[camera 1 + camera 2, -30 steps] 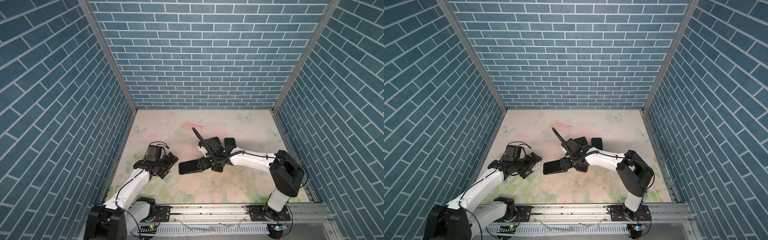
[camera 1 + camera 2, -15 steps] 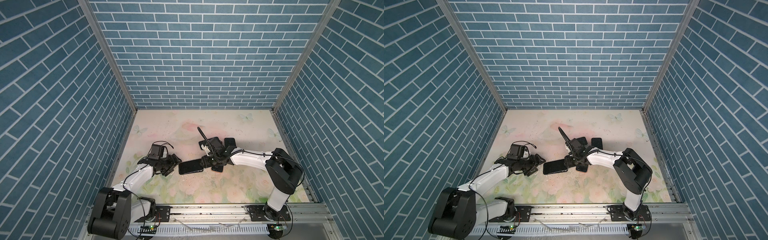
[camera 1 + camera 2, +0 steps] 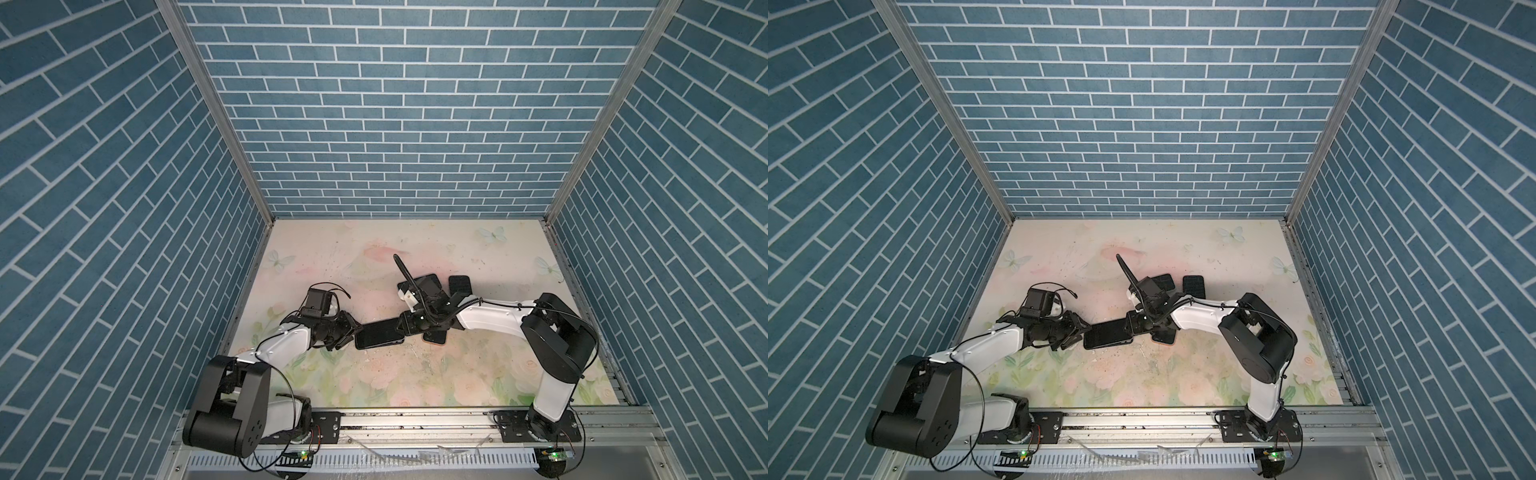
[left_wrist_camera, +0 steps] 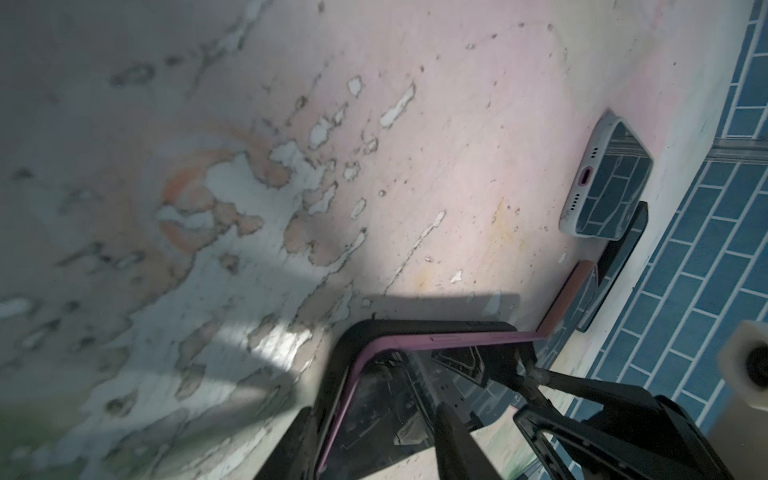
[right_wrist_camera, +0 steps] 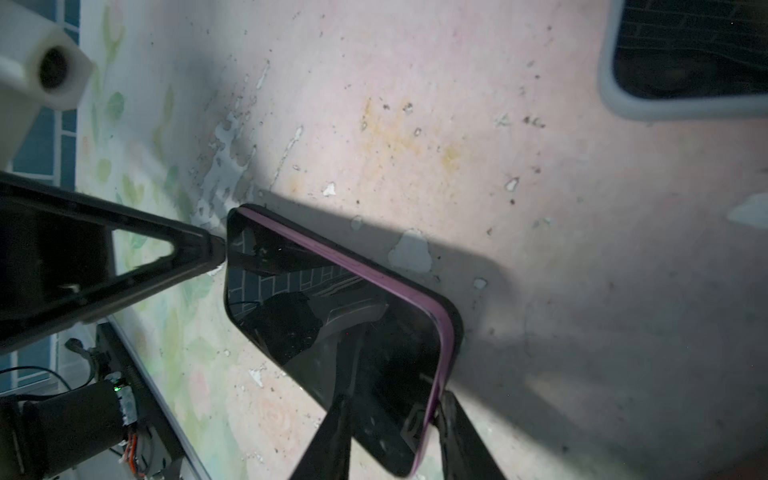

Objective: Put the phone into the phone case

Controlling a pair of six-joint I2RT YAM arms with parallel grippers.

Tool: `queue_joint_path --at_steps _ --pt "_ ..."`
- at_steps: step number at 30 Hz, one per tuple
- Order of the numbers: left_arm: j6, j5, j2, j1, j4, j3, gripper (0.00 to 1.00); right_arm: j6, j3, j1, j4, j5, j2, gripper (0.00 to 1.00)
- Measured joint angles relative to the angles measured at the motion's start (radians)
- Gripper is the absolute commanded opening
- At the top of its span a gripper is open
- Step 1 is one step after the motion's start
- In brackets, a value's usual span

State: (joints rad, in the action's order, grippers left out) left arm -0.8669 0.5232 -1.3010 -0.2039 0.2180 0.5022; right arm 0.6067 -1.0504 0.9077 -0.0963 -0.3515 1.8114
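— Grippers, how many?
— Two: left gripper (image 3: 352, 332) and right gripper (image 3: 400, 327), low arms stretched inward, jaws astride opposite ends of one phone (image 3: 379, 333); grip unclear.
— Where's it lying?
— Mid-frame, on one black phone case (image 4: 334, 370); three dark slabs (image 3: 459, 284) to its right.

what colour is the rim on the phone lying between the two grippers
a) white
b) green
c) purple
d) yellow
c: in the right wrist view the phone has a purple band along its long edge, and the left wrist view shows the same purple band.
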Motion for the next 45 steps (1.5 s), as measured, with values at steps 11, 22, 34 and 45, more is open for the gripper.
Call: queue_joint_path --at_steps 11,22,34,45 --pt "-0.02 -0.018 0.006 -0.003 -0.042 -0.031 0.45 0.042 0.07 -0.014 0.093 -0.057 -0.037 0.19" --pt "-0.024 -0.045 0.005 -0.006 -0.012 -0.023 0.37 0.062 0.067 -0.015 0.071 -0.048 -0.039 0.19" --pt "0.028 -0.083 -0.061 -0.017 0.103 0.059 0.3 0.032 0.016 0.0 -0.05 0.018 -0.041 0.33" --pt "0.127 -0.152 -0.127 -0.02 0.244 0.151 0.27 -0.006 -0.035 -0.003 -0.107 0.093 -0.042 0.36"
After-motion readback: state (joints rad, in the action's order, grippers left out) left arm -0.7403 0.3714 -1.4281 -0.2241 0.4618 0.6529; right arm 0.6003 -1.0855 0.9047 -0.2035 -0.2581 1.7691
